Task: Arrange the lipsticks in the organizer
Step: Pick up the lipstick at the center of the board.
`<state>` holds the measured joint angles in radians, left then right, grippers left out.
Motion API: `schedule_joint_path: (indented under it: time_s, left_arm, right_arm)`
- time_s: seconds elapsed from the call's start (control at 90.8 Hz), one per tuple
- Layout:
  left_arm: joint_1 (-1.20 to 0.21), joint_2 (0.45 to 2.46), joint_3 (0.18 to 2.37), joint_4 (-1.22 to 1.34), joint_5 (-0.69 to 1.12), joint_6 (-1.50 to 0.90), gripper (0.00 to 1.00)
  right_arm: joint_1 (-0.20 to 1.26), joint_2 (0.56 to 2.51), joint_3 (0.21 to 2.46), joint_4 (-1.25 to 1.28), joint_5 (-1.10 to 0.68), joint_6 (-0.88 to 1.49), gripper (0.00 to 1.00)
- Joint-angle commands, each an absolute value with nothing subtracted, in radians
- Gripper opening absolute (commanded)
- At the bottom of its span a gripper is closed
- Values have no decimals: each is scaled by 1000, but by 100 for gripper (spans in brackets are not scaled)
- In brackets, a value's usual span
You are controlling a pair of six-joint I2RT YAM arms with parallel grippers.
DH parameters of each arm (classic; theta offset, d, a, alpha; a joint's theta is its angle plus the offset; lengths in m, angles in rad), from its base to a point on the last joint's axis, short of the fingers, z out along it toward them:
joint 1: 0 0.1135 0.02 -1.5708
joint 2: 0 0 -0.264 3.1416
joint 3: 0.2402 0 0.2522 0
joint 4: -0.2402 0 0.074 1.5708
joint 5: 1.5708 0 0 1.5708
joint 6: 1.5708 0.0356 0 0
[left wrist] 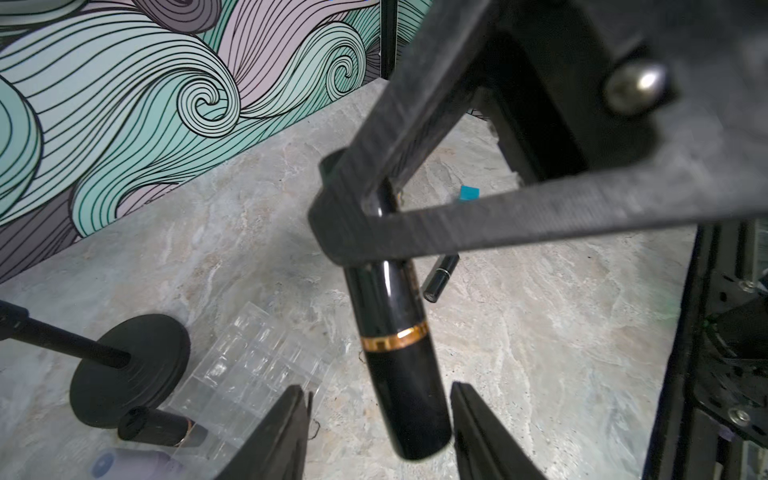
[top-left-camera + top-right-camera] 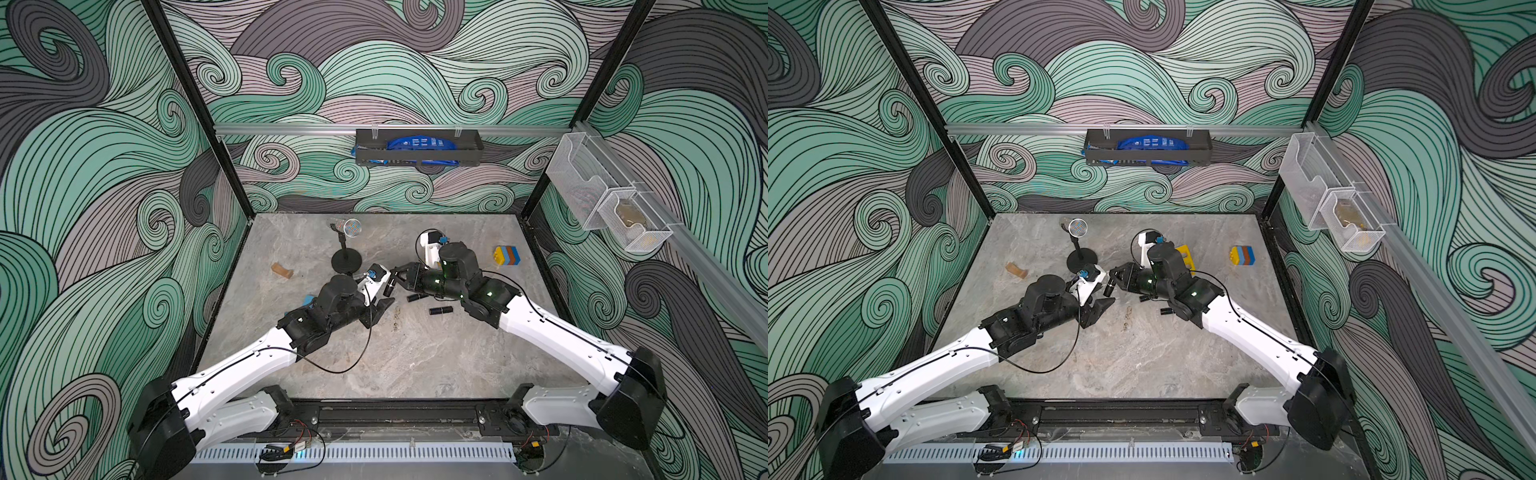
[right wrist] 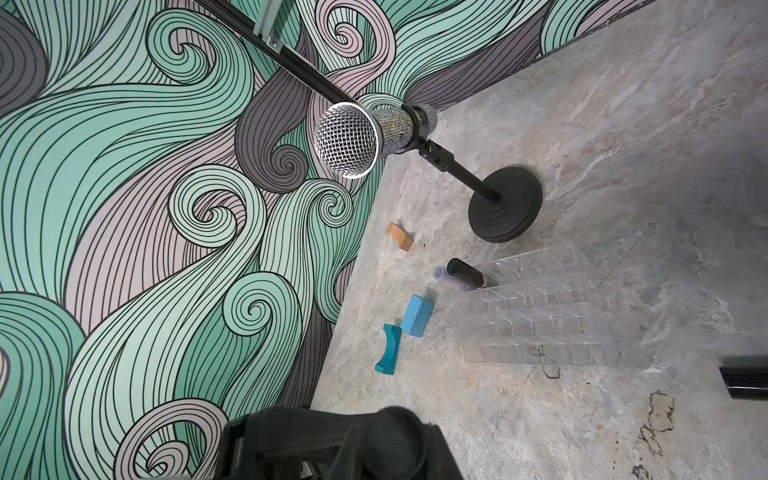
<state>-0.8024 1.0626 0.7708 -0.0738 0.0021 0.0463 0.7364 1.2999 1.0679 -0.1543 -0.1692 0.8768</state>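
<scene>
In both top views my right gripper [image 2: 396, 277] clamps the upper end of a glossy black lipstick tube with a gold band [image 2: 390, 289] at frame centre. My left gripper [image 2: 380, 309] sits just below it, and two spare black tubes [image 2: 415, 297] lie right of it on the grey marbled counter [image 2: 415, 365]. In the left wrist view the tube hangs tilted down the middle. Its lower end sits between my left gripper's half-spread fingers [image 1: 291, 436], close to one, with a gap at the other. I judge that releasing before those fingers close squarely would drop or skew the slick tube. The clear gridded acrylic organizer [image 1: 257, 365] lies lower left, apart. In the right wrist view it fills centre right, with a black tube [image 3: 465, 272] and a pale lavender tube [image 3: 449, 280] at its edge.
</scene>
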Motion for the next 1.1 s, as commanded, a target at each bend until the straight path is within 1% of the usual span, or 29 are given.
schedule_joint_path:
  time_s: [0.0, 0.165, 0.385, 0.616, 0.726, 0.804, 0.826, 0.837, 0.859, 0.903, 1.013, 1.09]
  left_arm:
    - [-817, 1068, 827, -52, -39, 71, 51]
    - [-828, 1095, 844, -59, -42, 75, 42]
    - [-837, 1125, 865, -59, -40, 73, 40]
    - [-841, 1137, 865, -57, -43, 80, 18]
    - [-841, 1137, 867, -57, -44, 77, 12]
    - [-841, 1136, 863, -51, -58, 61, 10]
    - [-841, 1135, 862, -52, -68, 54, 9]
    - [-841, 1134, 861, -52, -73, 49, 9]
    - [-841, 1132, 860, -53, -83, 35, 9]
    - [-839, 1123, 854, -54, -99, 10, 8]
    - [-808, 1110, 827, -39, -38, -34, 8]
    - [-782, 1105, 808, -11, 26, -79, 8]
  right_arm:
    - [744, 1301, 1079, -144, -155, 877, 6]
    - [746, 1302, 1079, -143, -157, 880, 8]
    - [746, 1317, 1078, -133, -174, 886, 10]
    - [746, 1321, 1084, -132, -181, 881, 13]
    - [744, 1330, 1091, -132, -201, 876, 20]
    - [741, 1330, 1101, -142, -212, 865, 29]
    - [732, 1325, 1104, -144, -222, 859, 34]
    - [732, 1325, 1104, -144, -222, 859, 34]
    - [719, 1317, 1103, -144, -237, 849, 38]
    - [698, 1303, 1100, -147, -258, 835, 42]
    - [637, 1259, 1075, -148, -294, 782, 47]
    - [589, 1245, 1071, -167, -368, 746, 50]
